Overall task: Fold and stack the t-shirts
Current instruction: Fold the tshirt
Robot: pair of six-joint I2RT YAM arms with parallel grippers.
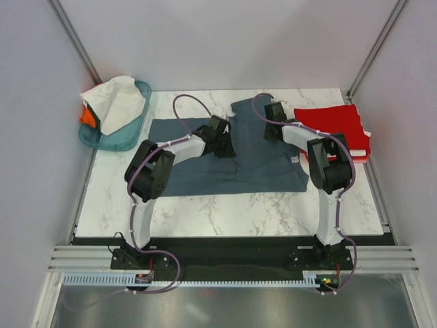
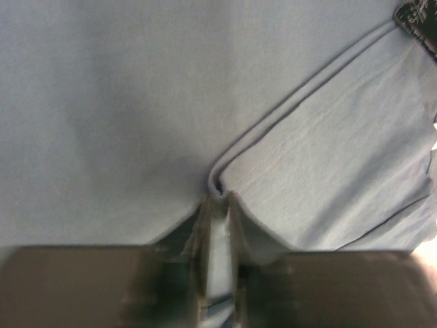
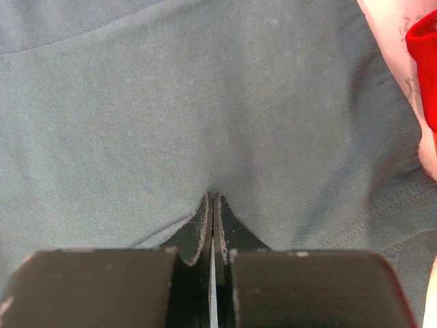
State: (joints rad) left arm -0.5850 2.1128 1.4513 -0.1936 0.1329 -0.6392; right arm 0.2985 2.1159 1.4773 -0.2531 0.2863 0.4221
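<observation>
Left claw (image 2: 218, 199) and right claw (image 3: 213, 198) are each pinching the limp, light shirt (image 1: 263, 167); I am judging seams the firmest hold.

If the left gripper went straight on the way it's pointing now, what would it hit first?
The blue-grey t-shirt: the left gripper is pinching a fold of it, and the table probably lies right beneath.

No readable text anywhere.
</observation>
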